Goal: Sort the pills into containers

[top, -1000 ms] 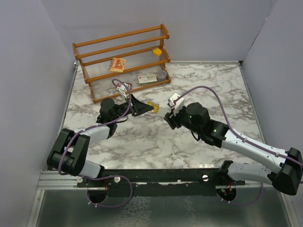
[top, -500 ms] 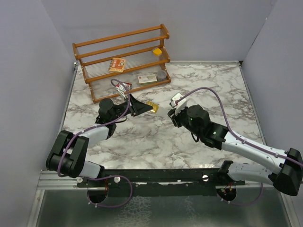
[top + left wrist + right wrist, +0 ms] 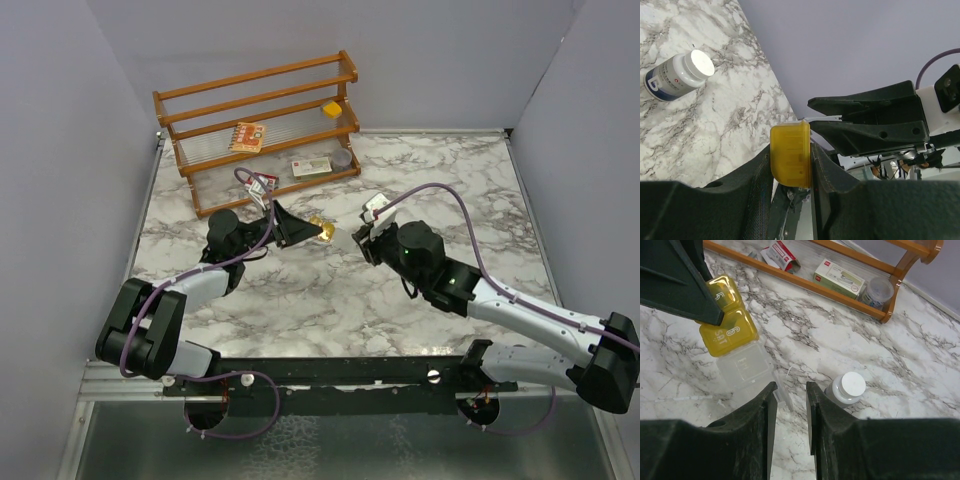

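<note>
**Inspector:** Arm poses?

**Onlooker:** The left arm [image 3: 190,285] lies low over the counter [image 3: 330,310], reaching forward and rightward from its base. The right arm [image 3: 500,300] stretches diagonally leftward toward it. Their tips sit near each other in front of the wooden rack [image 3: 260,110].

**Inspector:** Left end effector?

**Onlooker:** The left end effector [image 3: 790,147] is clamped on a yellow pill box [image 3: 727,330], one finger pressed against each side.

**Inspector:** And the right?

**Onlooker:** The right end effector [image 3: 791,386] has its fingers a narrow gap apart, with nothing gripped that I can see. The box's clear flap [image 3: 745,365] hangs open just ahead of those fingers. I cannot tell whether they touch.

**Inspector:** The containers?

**Onlooker:** A white-capped bottle [image 3: 846,387] stands on the counter, cap up. It is just right of the right fingers and apart from them. I cannot tell whether the box holds pills.
</note>
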Available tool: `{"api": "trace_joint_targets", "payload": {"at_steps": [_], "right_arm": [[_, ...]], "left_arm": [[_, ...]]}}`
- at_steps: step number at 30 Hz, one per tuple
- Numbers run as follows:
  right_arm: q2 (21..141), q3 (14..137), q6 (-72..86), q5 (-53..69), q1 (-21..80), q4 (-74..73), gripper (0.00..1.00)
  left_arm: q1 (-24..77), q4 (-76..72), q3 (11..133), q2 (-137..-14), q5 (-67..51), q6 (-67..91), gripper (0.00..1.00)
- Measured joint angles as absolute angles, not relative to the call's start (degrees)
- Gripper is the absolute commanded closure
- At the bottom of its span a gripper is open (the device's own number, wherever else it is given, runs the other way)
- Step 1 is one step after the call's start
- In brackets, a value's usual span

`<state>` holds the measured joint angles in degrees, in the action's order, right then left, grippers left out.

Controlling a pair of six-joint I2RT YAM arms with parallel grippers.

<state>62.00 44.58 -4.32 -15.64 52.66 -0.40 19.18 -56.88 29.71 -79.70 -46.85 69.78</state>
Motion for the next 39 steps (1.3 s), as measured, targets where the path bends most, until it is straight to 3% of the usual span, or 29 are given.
{"api": "trace_joint_targets", "payload": {"at_steps": [2, 6, 10, 11, 14, 19, 22, 39], "right_arm": [[62.2, 44.6, -4.3, -15.5, 52.7, 0.1, 0.76], [62.3, 44.6, -4.3, -14.8, 52.7, 0.9, 0.98], [62.4, 44.6, -4.1, -14.0, 52.7, 1.0, 0.99], [62.4, 44.6, -4.1, -14.0, 52.7, 1.0, 0.99], [62.4, 44.6, -3.4, -13.8, 52.7, 1.0, 0.99], [62.3, 44.6, -1.9, -12.7, 52.7, 1.5, 0.99], [62.3, 44.6, -1.5, -12.3, 52.7, 1.6, 0.99], [65.5, 46.0, 2.8, -13.9, 52.6, 0.8, 0.99]], "left_arm": [[19.2, -56.9, 29.6, -79.7, -47.0, 69.8, 1.00], [19.2, -56.9, 29.5, -79.7, -47.1, 69.8, 1.00], [19.1, -57.0, 29.5, -79.7, -47.1, 69.9, 0.99], [19.1, -57.0, 29.5, -79.7, -47.1, 70.0, 0.93], [19.1, -57.1, 29.5, -79.7, -47.1, 70.1, 0.62], [19.1, -58.4, 28.8, -79.4, -47.1, 70.9, 0.35], [19.1, -58.8, 28.4, -78.7, -47.1, 71.2, 0.02], [16.6, -56.6, 20.8, -71.3, -42.9, 65.4, 0.01]]}}
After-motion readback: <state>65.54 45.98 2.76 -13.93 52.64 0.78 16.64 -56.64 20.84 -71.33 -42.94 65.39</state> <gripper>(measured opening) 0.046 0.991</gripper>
